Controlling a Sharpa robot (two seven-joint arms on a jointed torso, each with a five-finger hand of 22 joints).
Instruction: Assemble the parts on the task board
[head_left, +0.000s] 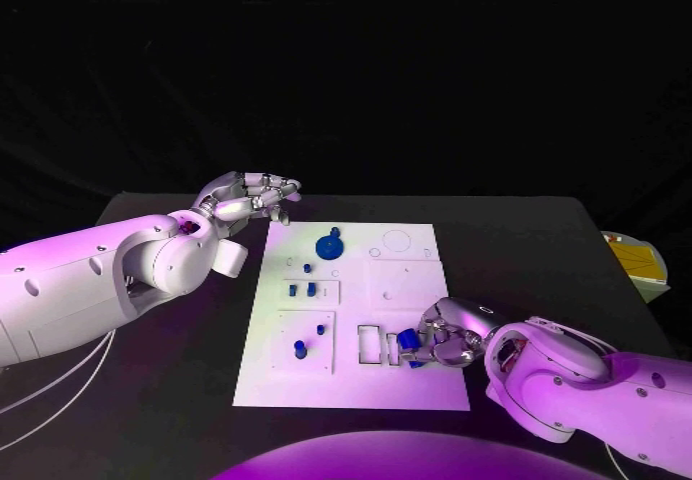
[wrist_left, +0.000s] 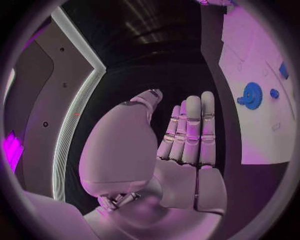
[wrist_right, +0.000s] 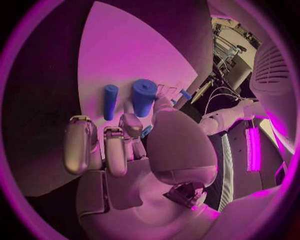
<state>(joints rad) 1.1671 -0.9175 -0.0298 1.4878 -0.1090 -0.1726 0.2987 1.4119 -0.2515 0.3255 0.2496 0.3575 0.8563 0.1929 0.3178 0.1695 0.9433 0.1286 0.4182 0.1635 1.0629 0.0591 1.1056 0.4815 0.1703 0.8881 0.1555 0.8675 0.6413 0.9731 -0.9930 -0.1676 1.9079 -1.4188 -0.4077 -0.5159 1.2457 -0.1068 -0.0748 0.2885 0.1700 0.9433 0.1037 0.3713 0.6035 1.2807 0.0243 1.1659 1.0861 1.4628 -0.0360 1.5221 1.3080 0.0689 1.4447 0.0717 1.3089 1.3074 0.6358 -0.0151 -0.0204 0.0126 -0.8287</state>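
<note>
The white task board (head_left: 353, 385) lies mid-table, also in the left wrist view (wrist_left: 250, 45). A blue gear (head_left: 330, 245) (wrist_left: 252, 95) sits at its far end, and small blue pegs (head_left: 300, 290) stand in its left half, with another peg (head_left: 300, 349) nearer me. My right hand (head_left: 450, 335) (wrist_right: 134, 150) hovers over the board's right near side. Its thumb and a finger pinch a small blue part (wrist_right: 146, 131). Just beyond its fingertips stand a thick blue cylinder (wrist_right: 144, 97) (head_left: 411, 343) and a thinner blue peg (wrist_right: 110, 101). My left hand (head_left: 253, 195) (wrist_left: 181, 145) hovers off the board's far left corner, holding nothing.
A yellow and white object (head_left: 635, 262) lies at the black table's right edge. Bare table (head_left: 534, 250) stretches between it and the board. My left forearm (head_left: 101, 275) hangs over the table's left side.
</note>
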